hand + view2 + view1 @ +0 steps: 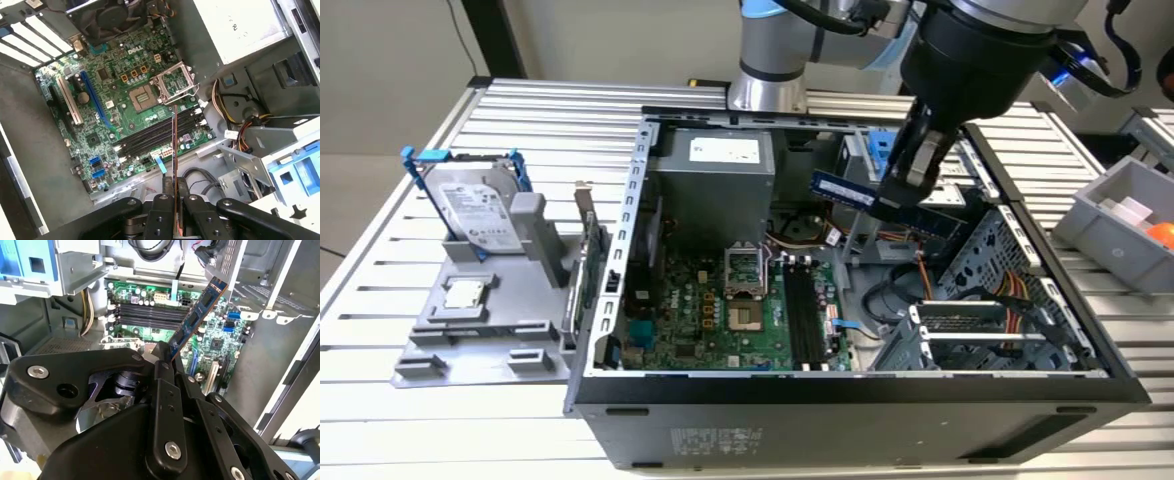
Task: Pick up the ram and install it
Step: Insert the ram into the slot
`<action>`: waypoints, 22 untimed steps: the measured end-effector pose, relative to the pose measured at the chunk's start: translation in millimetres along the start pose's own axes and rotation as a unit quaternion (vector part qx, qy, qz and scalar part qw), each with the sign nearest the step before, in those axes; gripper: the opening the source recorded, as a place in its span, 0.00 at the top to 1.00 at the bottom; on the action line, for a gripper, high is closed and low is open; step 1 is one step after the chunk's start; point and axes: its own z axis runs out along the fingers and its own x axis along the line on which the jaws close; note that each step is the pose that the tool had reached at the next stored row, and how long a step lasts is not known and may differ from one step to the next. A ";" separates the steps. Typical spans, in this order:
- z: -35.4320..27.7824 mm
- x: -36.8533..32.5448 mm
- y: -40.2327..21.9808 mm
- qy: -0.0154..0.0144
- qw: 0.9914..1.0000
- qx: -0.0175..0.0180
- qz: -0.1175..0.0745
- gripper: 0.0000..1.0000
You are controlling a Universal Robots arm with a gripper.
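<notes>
My gripper (899, 197) is shut on the ram (843, 190), a thin dark stick with a row of chips. It hangs in the air over the open computer case (640, 200), above the side toward the exterior view's right. In the second wrist view the ram (197, 315) sticks out slanted from the black fingers (162, 371). The first wrist view shows the ram (175, 145) edge-on, rising from my gripper (175, 187). The black memory slots (160, 132) on the green motherboard (707, 320) lie below it and apart from it; they appear in both wrist views (145, 315).
A power supply (714, 175), the open CPU socket (744, 268), cables and a drive cage (974, 330) crowd the case. On the exterior view's left, a grey tray (467, 330) carries a hard drive (474, 205) with blue brackets and a small chip (464, 292). A grey bin (1121, 225) stands on the right.
</notes>
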 end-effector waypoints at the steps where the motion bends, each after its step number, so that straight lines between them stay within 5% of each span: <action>1: 0.0 0.0 0.0 0.000 1.000 0.000 0.005 1.00; 12: 0.3 0.0 0.0 -0.004 0.999 0.001 0.053 1.00; 22: 0.6 0.0 -0.1 -0.007 0.996 0.001 0.094 1.00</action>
